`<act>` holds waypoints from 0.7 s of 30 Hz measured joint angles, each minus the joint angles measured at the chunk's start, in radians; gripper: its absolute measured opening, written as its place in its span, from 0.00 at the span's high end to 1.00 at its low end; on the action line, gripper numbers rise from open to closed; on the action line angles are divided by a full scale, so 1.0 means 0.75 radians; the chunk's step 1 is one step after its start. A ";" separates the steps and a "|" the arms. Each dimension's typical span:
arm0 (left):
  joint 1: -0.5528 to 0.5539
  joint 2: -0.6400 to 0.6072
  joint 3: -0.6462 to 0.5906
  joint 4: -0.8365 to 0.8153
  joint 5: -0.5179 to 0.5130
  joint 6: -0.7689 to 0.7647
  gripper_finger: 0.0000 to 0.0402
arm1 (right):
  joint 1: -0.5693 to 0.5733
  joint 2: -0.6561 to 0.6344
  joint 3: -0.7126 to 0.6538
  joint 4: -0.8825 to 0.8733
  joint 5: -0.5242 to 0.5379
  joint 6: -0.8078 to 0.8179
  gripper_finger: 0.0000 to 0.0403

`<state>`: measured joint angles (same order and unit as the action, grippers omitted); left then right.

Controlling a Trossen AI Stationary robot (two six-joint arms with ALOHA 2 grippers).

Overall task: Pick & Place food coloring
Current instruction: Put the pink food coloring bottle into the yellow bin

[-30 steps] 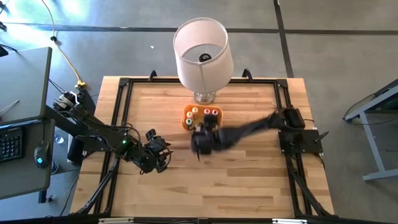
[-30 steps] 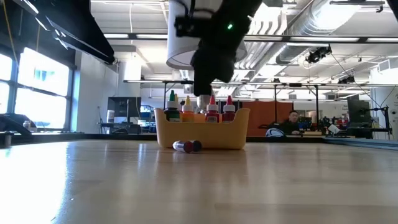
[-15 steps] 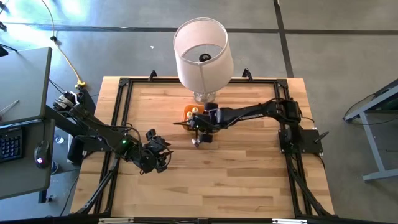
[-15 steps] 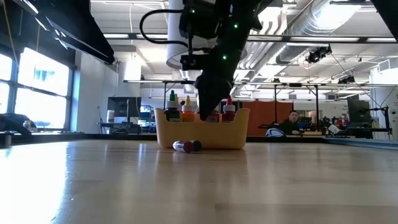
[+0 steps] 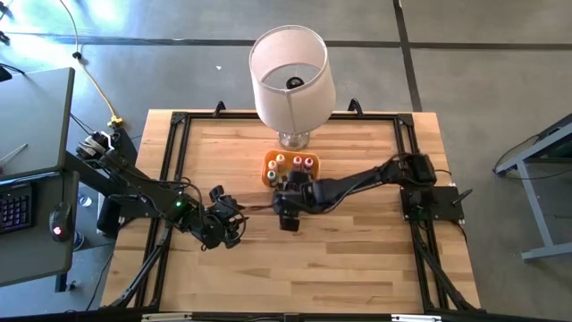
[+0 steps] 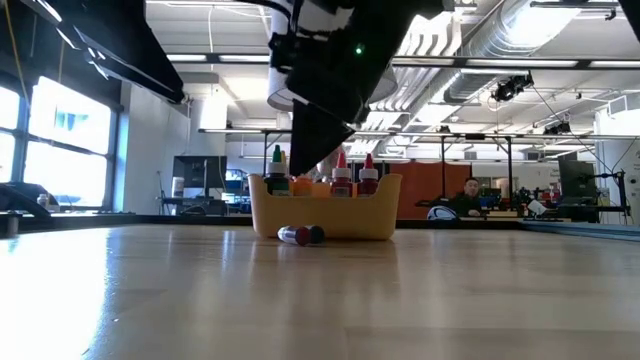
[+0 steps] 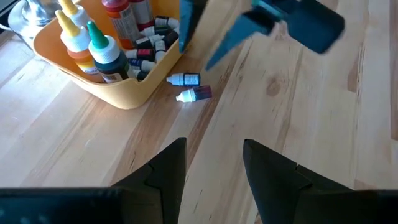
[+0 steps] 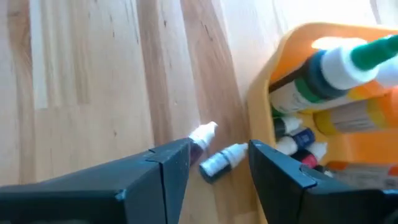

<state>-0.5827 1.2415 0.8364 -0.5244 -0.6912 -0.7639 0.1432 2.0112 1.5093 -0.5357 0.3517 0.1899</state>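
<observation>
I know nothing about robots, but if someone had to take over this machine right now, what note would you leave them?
Right tool: open, empty, above the two small bottles lying on the table beside the orange tray.
Left tool: open, empty, waiting on the table's left side, pointed at the tray.
Things: the tall bottles stand in the tray, and several small bottles lie in it.
Done: most bottles are in the tray.
Left: the two loose bottles, probably next for the right tool.

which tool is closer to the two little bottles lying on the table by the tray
Right. The right tool hangs open almost over the two little bottles beside the orange tray; the left tool waits open farther off across the table.
</observation>
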 joint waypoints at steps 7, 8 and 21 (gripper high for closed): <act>0.000 -0.001 0.000 0.003 -0.016 0.000 0.61 | 0.019 0.076 0.000 0.101 -0.001 0.138 0.61; 0.000 -0.001 0.000 -0.001 -0.019 0.000 0.61 | 0.018 0.089 0.001 0.119 -0.012 0.136 0.61; 0.000 -0.001 0.000 0.000 -0.023 0.000 0.61 | 0.021 0.117 0.001 0.090 -0.001 0.165 0.61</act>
<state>-0.5827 1.2407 0.8364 -0.5247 -0.7086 -0.7641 0.1589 2.0988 1.5101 -0.4681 0.3508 0.3138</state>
